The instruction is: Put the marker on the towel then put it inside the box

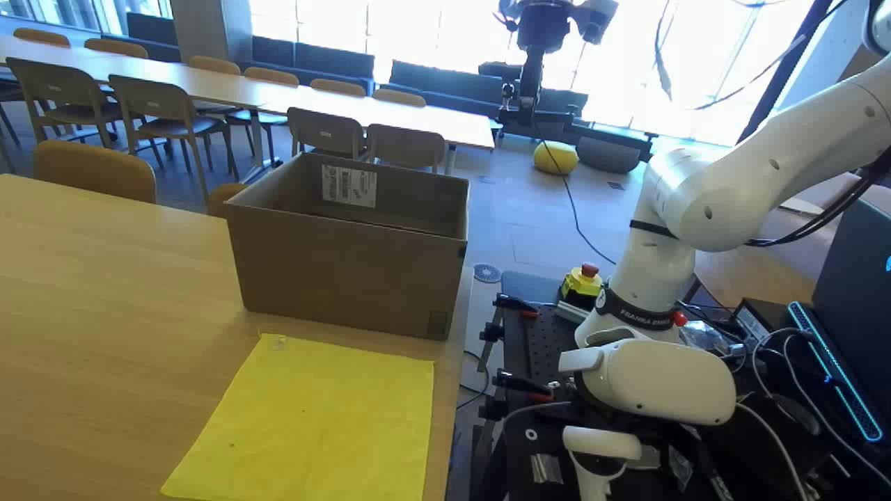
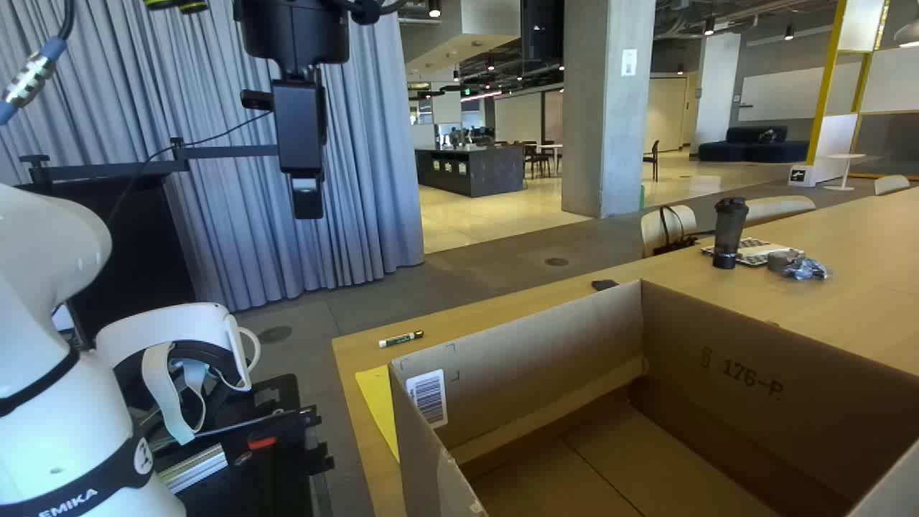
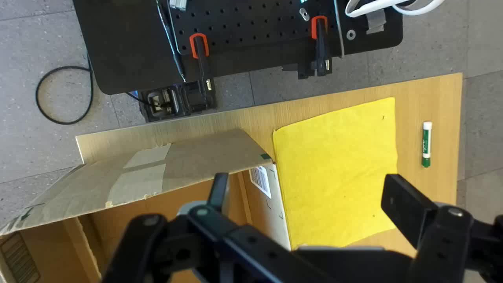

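Observation:
The marker, white with a green label and green cap, lies on the wooden table beside the towel in the wrist view (image 3: 426, 144) and in an exterior view (image 2: 401, 339). It is out of view in an exterior view. The yellow towel (image 1: 320, 424) lies flat beside the box; it also shows in the wrist view (image 3: 334, 169). The brown cardboard box (image 1: 348, 271) stands open-topped on the table; its inside shows in an exterior view (image 2: 531, 388). My gripper (image 3: 308, 198) is open and empty, high above the table; it hangs in both exterior views (image 1: 525, 115) (image 2: 307, 201).
A black robot stand (image 3: 251, 35) with clamps (image 3: 322, 51) runs along the table edge across a gap. A white headset (image 1: 658, 379) and controller (image 1: 598, 452) lie on it. A dark bottle (image 2: 729, 233) and small items stand farther along the table (image 1: 104, 334).

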